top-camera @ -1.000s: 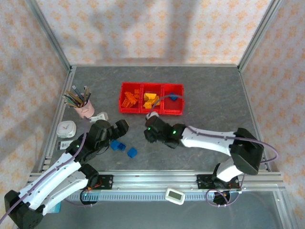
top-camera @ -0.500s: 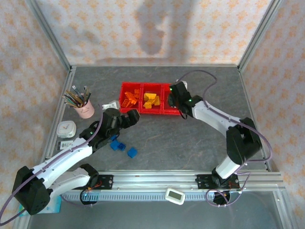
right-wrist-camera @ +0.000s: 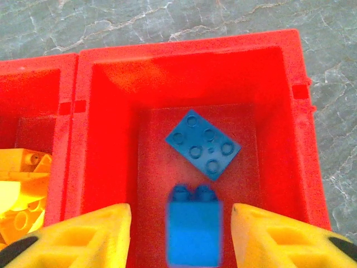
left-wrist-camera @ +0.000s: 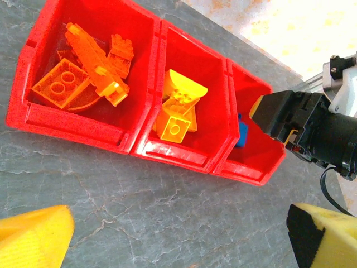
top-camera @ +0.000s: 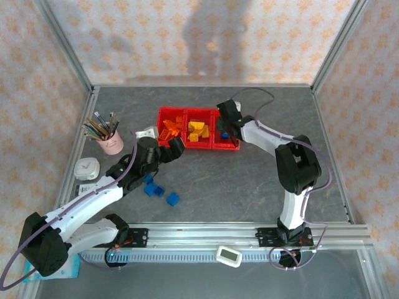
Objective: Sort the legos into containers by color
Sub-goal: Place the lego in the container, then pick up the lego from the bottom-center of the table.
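Your right hand [right-wrist-camera: 179,218] hangs over the right-most compartment of the three joined bright red plastic bins [right-wrist-camera: 279,84]. Its yellow fingers [right-wrist-camera: 83,237] are parted, and the small blue two-stud plastic brick [right-wrist-camera: 194,234] shows between them, blurred, with a gap on either side. I judge it loose rather than gripped.

Below it lies a flat blue studded plastic plate [right-wrist-camera: 203,143]. The brick may strike that plate, bounce and come to rest tilted against the wall, or hop out if it lands on an edge.

Watch the fingers too: they sit about level with the compartment's rim, near its side walls. A sideways pull before lifting could hook the rim and drag the whole row across the grey stone-patterned bench [top-camera: 249,180].

Your left hand [top-camera: 171,149] is spread wide and empty, just in front of the bins' near wall. The two arms are close there, so a careless retreat by the right one could clip it.

Four loose blue plastic bricks [top-camera: 154,190] lie on the bench beside the left arm, where its forearm could scatter them.
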{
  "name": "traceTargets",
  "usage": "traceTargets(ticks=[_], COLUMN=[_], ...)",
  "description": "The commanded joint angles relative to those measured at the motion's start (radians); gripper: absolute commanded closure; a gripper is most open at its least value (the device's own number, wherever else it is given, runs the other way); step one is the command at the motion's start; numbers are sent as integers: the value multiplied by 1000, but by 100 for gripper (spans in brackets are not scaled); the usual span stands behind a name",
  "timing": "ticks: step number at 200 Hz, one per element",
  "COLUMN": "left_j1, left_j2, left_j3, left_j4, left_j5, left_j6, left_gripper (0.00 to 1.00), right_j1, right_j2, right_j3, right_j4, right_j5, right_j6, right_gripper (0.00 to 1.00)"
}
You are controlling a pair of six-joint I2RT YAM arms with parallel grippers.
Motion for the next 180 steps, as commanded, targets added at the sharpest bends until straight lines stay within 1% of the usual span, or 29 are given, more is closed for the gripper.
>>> traceTargets(ticks=[1,30,56,69,94,119,140,161,180], left_j1=[9,14,14,16,17,18,19,20,19], left_j2=[9,-6,-52,-81,-143,-216,-268,-326,-384], left_j3=[33,45,31,15,-6,-35,-46,-57,-67], left_j4=[19,-4,-37,-56,-130,-212,-296,-379,-443], left_j5=[-22,-19,-31,-36,-58,-75,-88,-111,-129], left_j6=[27,32,24,16,3,-18,-42,-70,-103], left_gripper=[1,1,1,1,1,1,1,1,1], right_j1=[0,17,74,117,221,330,439,548,619], right_j2=[-55,-142,-219,-250,-300,-335,-324,-309,-277], right_j3=[27,-13,-68,-100,-156,-219,-246,-293,-322], right_j4=[-5,-14,-36,-38,-30,8,26,93,155], right_j5=[7,-31,-26,-30,-22,-45,-41,-44,-60], right_j6=[-20,-21,-18,-19,-21,-27,-27,-44,-48], right_gripper=[48,46,41,39,35,30,27,24,22])
